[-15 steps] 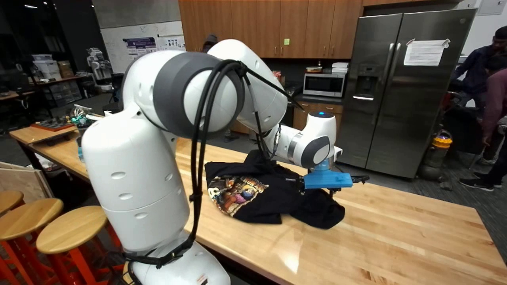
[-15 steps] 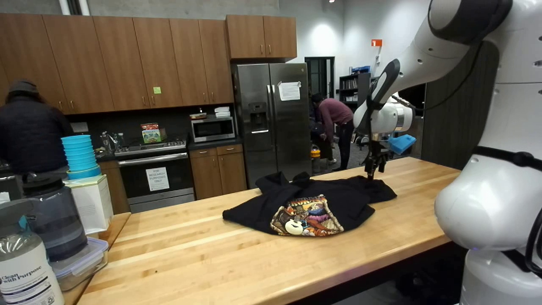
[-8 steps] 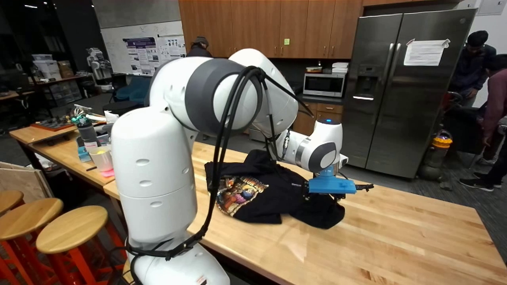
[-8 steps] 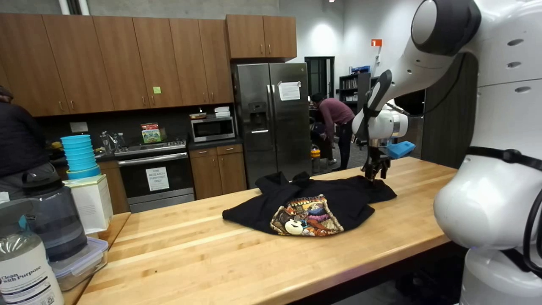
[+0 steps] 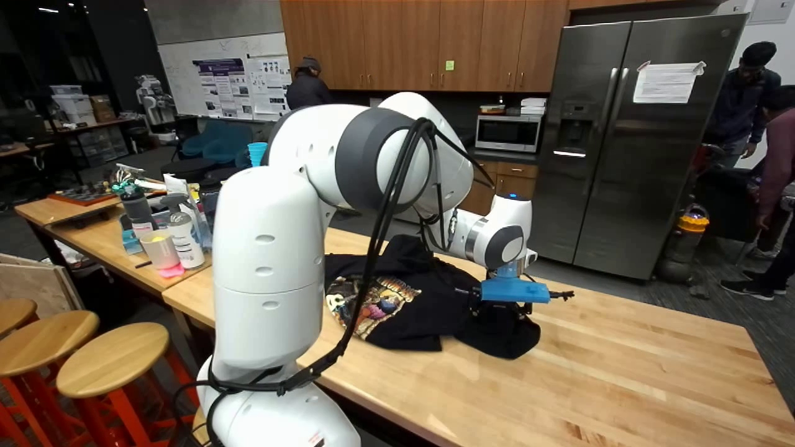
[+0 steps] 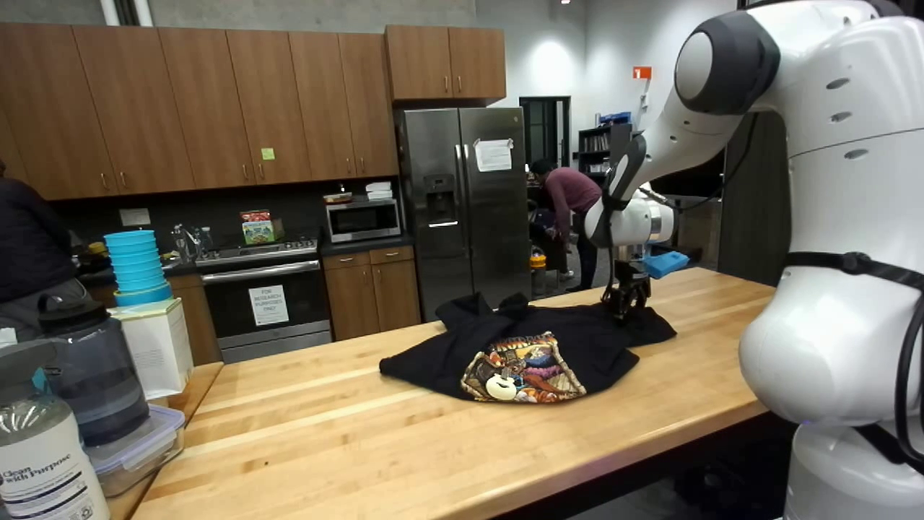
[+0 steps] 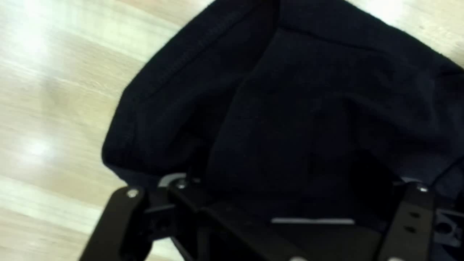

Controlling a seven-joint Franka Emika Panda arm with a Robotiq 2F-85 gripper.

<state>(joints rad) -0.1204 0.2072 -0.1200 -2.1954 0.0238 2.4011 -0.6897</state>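
On the striped wooden worktop, near its kitchen-side edge, lies a rumpled black garment, the spread pincer above.

The white arm stands almost straight up from its base, then bends hard at the grey-banded elbow, and I can follow the forearm sloping out and down from there, with black cables hanging in a loop beside it and strapped round the arm near the bottom. At the far end the wrist hangs low, a small blue light lit on its top and a blue block jutting out beneath. Below that the gripper points downward, its two black fingers spread well apart.
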